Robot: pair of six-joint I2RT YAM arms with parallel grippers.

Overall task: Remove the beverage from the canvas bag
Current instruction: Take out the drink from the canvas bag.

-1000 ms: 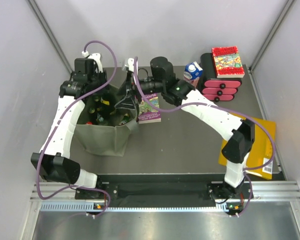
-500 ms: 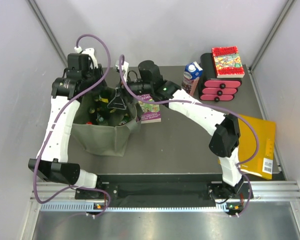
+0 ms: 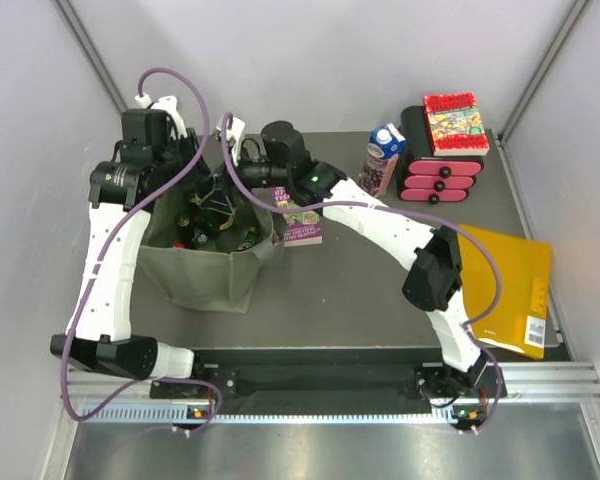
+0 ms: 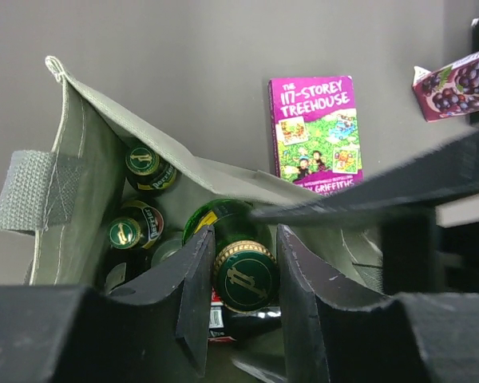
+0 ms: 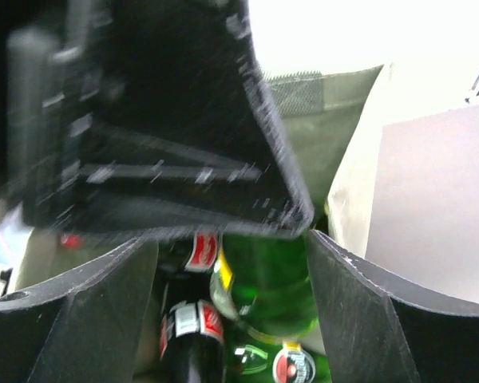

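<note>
The olive canvas bag (image 3: 210, 278) stands open at the left, holding several bottles. My left gripper (image 3: 193, 205) is down in its mouth. In the left wrist view the canvas bag (image 4: 88, 159) shows its rim, and my left gripper (image 4: 244, 236) is closed on the gold-rimmed cap of a green glass bottle (image 4: 245, 275). My right gripper (image 3: 223, 195) hovers over the bag's opening. In the right wrist view it (image 5: 230, 239) is wide open and empty beside the same green bottle (image 5: 275, 279), with the left gripper blurred in front.
More green bottles (image 4: 148, 163) and dark red-labelled bottles (image 5: 191, 327) fill the bag. A purple book (image 3: 298, 215) lies right of the bag. A juice carton (image 3: 382, 158), a pink drawer box (image 3: 440, 172) topped by a red book (image 3: 455, 123), and a yellow envelope (image 3: 510, 290) sit at the right.
My right gripper has moved left from the bag's right edge to over its opening. My left arm has shifted left and up, its gripper staying in the bag.
</note>
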